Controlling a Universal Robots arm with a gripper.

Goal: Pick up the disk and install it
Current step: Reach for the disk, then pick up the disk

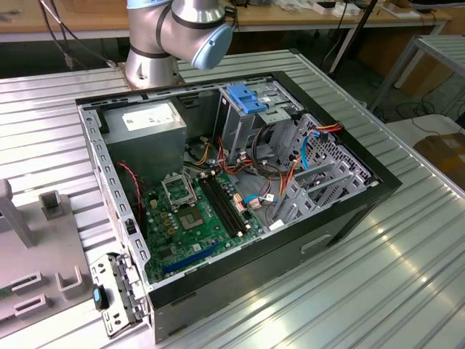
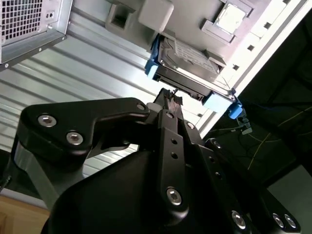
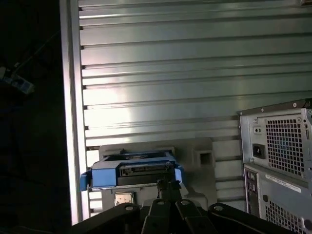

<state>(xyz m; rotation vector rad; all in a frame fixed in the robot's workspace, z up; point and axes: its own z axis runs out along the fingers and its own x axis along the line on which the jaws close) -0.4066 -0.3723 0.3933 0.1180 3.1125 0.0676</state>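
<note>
Ribbed metal table carries the disk, standing upright in a grey holder near the computer case; the gripper, fingers pressed together and empty, sits just at the disk's edge.

The disk is silver metal with a whitish label and a blue frame along its sides. The fixture is pale grey, and the claw is matt black with bright silver screw heads. The worktop is silver-grey, patterned in parallel ribbed slats. In the exterior view the computer case is black, its motherboard green, the cage handle blue, the cables red, orange and yellow, and the arm silver with a light-blue cap.
</note>
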